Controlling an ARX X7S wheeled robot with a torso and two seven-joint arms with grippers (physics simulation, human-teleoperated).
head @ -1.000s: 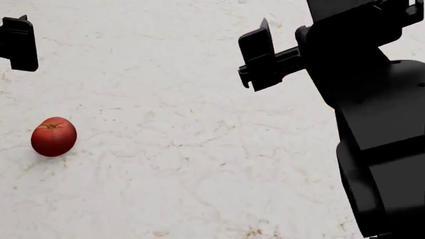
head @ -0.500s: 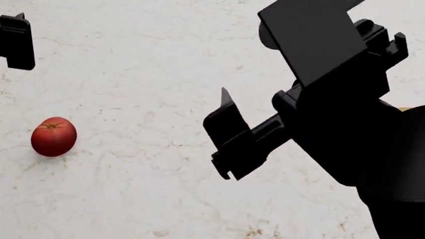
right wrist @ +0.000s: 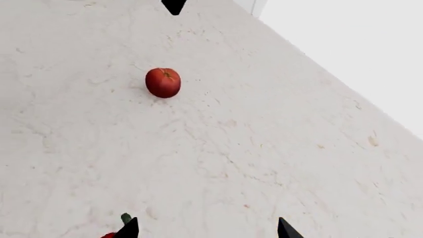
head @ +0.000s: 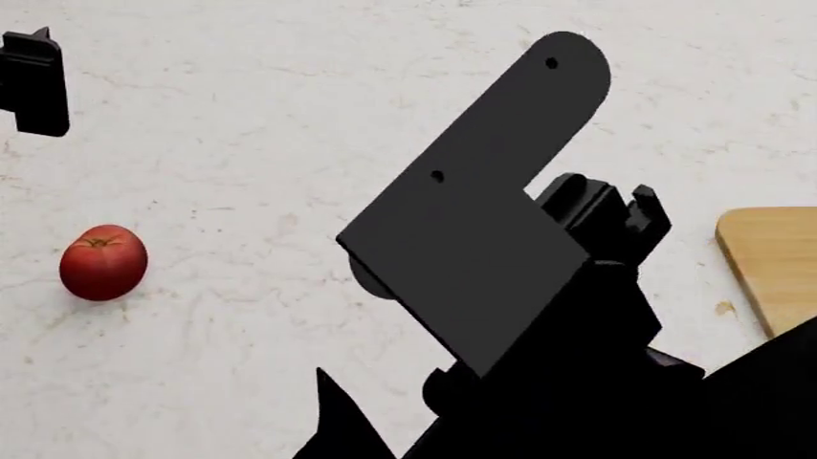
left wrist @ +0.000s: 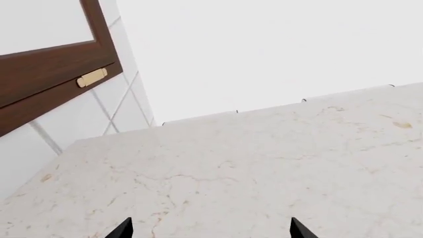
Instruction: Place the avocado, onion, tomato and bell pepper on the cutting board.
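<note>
The round red tomato [head: 102, 262] lies on the marble counter at the left; it also shows in the right wrist view [right wrist: 162, 82], well ahead of my right gripper [right wrist: 206, 230]. That gripper is open and empty. A green stem and a red sliver of the bell pepper [right wrist: 123, 218] show beside one of its fingertips [right wrist: 129, 229]. One corner of the wooden cutting board [head: 772, 263] shows at the right edge. My left gripper [left wrist: 209, 230] is open and empty over bare counter; part of it shows at the far left of the head view [head: 34, 81]. The avocado and onion are out of view.
My right arm [head: 511, 287] fills the middle and lower right of the head view and hides the counter behind it. The left wrist view shows a tiled wall [left wrist: 126, 109] and a brown cabinet door with a brass handle [left wrist: 91, 78] at the counter's end.
My right arm has swung down and leftward across the head view, uncovering the cutting board's corner. The tomato and the left gripper have not moved.
</note>
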